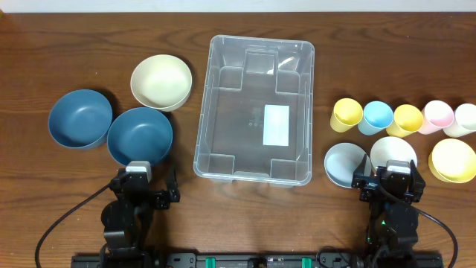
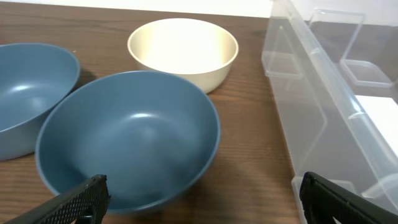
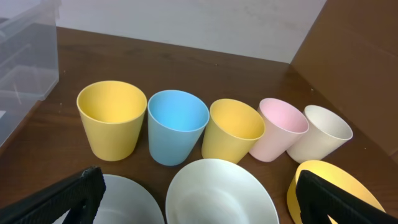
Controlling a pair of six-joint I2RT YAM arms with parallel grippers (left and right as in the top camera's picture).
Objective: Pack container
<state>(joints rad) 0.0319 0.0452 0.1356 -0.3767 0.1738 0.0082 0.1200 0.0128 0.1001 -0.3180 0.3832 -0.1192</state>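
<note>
Sitting at the middle of the surface (image 1: 44, 45), the container (image 1: 234, 123) is empty, with a white label (image 1: 276, 124) on its base. It is thin clear plastic, so probably light and slick, with walls that flex under a squeeze. It is far too wide to span, so the rolled rim over one wall looks like the only place to pinch it, and a knock could slide it.

On its side toward the left edge, a cream bowl (image 1: 161, 82) stands just beside it. A blue bowl (image 1: 140, 136) and a second blue bowl (image 1: 80, 117) lie further out, touching or nearly so. Toward the right edge runs a row of cups (image 1: 378, 117). A grey bowl (image 1: 343, 164), a white bowl (image 1: 393, 150) and a yellow bowl (image 1: 452, 160) sit nearer the near edge.

The left gripper (image 1: 145, 184) waits at the near edge by the blue bowl, jaws spread wide and holding nothing. The right gripper (image 1: 390, 181) stands the same way by the grey and white bowls.

The surface is dark wood grain, and looks smooth. Past its far edge a pale wall (image 3: 186, 25) shows, with a brown board (image 3: 354, 56) at the far right corner.
</note>
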